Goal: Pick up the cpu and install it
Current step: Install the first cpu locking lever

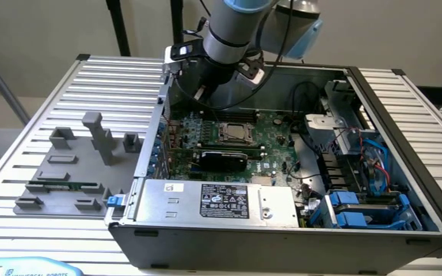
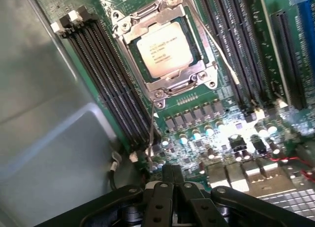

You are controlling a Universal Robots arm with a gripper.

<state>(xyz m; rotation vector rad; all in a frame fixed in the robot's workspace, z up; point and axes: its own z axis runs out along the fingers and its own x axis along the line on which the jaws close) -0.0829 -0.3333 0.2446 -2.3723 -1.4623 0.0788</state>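
In the wrist view I'm seeing the gripper (image 2: 173,173) closed on nothing and the cpu (image 2: 161,49) sitting in its socket (image 2: 183,82). The exterior view is showing me the whole computer case (image 1: 282,247).

Exterior high over case (image 1: 282,247); wrist close; both see cpu (image 2: 162,49).

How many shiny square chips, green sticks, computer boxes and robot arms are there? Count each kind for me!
Square chip: 1
Green memory stick: 1
Computer case: 1
Robot arm: 1
Total: 4
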